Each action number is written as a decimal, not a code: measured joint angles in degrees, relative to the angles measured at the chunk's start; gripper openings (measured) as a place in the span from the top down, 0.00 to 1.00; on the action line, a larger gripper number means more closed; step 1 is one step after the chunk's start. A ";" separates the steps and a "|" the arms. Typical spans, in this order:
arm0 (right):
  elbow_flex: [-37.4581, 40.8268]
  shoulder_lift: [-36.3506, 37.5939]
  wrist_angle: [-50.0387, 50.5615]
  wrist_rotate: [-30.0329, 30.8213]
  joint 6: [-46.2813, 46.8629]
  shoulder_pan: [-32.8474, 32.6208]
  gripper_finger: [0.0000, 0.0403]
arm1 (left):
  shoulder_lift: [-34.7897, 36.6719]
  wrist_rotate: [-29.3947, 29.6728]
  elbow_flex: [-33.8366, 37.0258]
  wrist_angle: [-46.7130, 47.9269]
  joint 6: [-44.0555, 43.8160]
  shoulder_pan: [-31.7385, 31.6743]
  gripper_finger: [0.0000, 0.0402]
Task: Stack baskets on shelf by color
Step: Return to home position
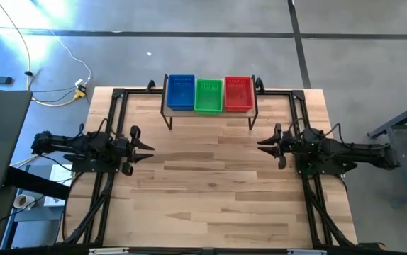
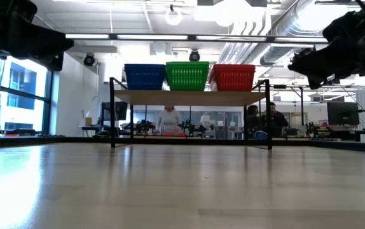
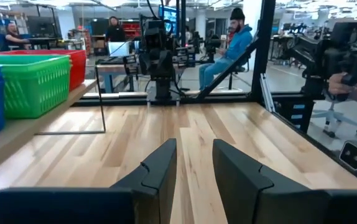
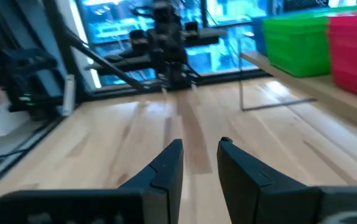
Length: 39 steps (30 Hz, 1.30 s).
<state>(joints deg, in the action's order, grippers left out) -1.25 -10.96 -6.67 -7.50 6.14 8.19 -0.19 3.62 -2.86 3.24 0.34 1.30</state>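
Note:
On the light-wood shelf [image 1: 210, 113] at the table's far edge stand three baskets in a row: blue [image 1: 181, 92] on the left, green [image 1: 208, 95] in the middle, red [image 1: 238, 93] on the right. In the low view they sit side by side on the board: blue [image 2: 144, 76], green [image 2: 187, 75], red [image 2: 234, 77]. Whether each is a single basket or a stack does not show. My left gripper [image 1: 147, 147] hovers open over the table's left side; my right gripper [image 1: 264, 146] hovers open over the right side. Both hold nothing.
Black frame rails [image 1: 111, 120] run along the table's left, right and far edges. The bare wooden tabletop [image 1: 210, 191] spreads between the arms and toward the near edge. People sit and stand in the room beyond the table [image 3: 234, 43].

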 joint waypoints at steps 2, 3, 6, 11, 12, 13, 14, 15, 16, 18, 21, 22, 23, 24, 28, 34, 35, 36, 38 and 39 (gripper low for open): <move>0.67 1.62 -0.44 -1.85 -0.09 0.00 0.78 | 0.00 -0.05 0.66 -0.19 -0.06 0.00 0.77; 0.67 2.37 0.05 -2.46 -0.11 0.00 0.78 | -0.07 -0.56 0.82 -0.24 0.10 0.00 0.77; 0.67 4.29 3.06 -2.59 -0.08 0.02 0.78 | 0.02 -2.69 0.90 -0.69 2.45 0.00 0.77; 0.67 4.85 4.47 -1.69 -1.49 0.00 0.78 | -0.49 -2.35 0.90 -0.58 5.87 0.00 0.77; 0.67 4.54 4.53 -1.35 -1.45 0.00 0.78 | -0.56 -1.86 0.90 -0.59 6.24 -0.01 0.77; 0.67 4.38 4.68 -0.68 -0.98 0.00 0.78 | -0.57 -1.52 0.90 -0.58 6.32 -0.03 0.77; 0.67 4.17 4.78 0.07 -0.45 0.00 0.78 | -0.57 -1.39 0.90 -0.62 6.39 -0.07 0.77; 0.67 4.02 4.90 0.75 0.31 0.00 0.78 | -0.57 -1.38 0.90 -0.67 6.82 -0.09 0.77; 0.67 3.82 5.03 1.39 1.15 0.00 0.78 | -0.57 -1.36 0.90 -0.65 7.47 -0.09 0.77; 0.67 3.76 5.22 2.56 3.13 0.00 0.78 | -0.57 -1.25 0.90 -0.67 7.85 -0.09 0.77; 0.67 3.76 5.61 5.06 3.93 0.02 0.78 | -0.57 -1.00 0.90 -0.69 5.49 -0.09 0.77; 0.67 3.76 5.67 5.65 3.91 0.00 0.78 | -0.57 -1.02 0.90 -0.71 4.50 -0.09 0.77; 0.67 3.76 5.69 5.96 3.92 0.01 0.78 | -0.59 -1.01 0.90 -0.71 3.72 -0.09 0.77; 0.67 3.76 5.70 6.01 3.93 0.01 0.78 | -0.59 -1.01 0.90 -0.71 3.12 -0.09 0.77; 0.67 3.78 5.71 5.81 3.91 0.00 0.78 | -0.59 -1.03 0.90 -0.73 2.86 -0.09 0.77; 0.67 3.78 5.72 5.77 3.93 0.00 0.78 | -0.59 -1.03 0.90 -0.76 2.86 -0.09 0.77; 0.67 3.78 5.72 5.76 3.93 0.00 0.78 | -0.59 -1.03 0.90 -0.76 2.86 -0.09 0.77; 0.67 3.78 5.72 5.74 3.92 0.00 0.78 | -0.59 -1.03 0.90 -0.78 2.86 -0.09 0.77; 0.67 3.78 5.72 5.73 3.92 0.00 0.78 | -0.59 -1.03 0.90 -0.78 2.86 -0.09 0.77; 0.67 3.78 5.73 5.70 3.93 0.00 0.78 | -0.59 -1.03 0.90 -0.78 2.86 -0.09 0.77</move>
<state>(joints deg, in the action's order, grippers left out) -0.58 -7.18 -0.94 -1.80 10.07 8.19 -0.78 2.59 -1.96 2.46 3.20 1.21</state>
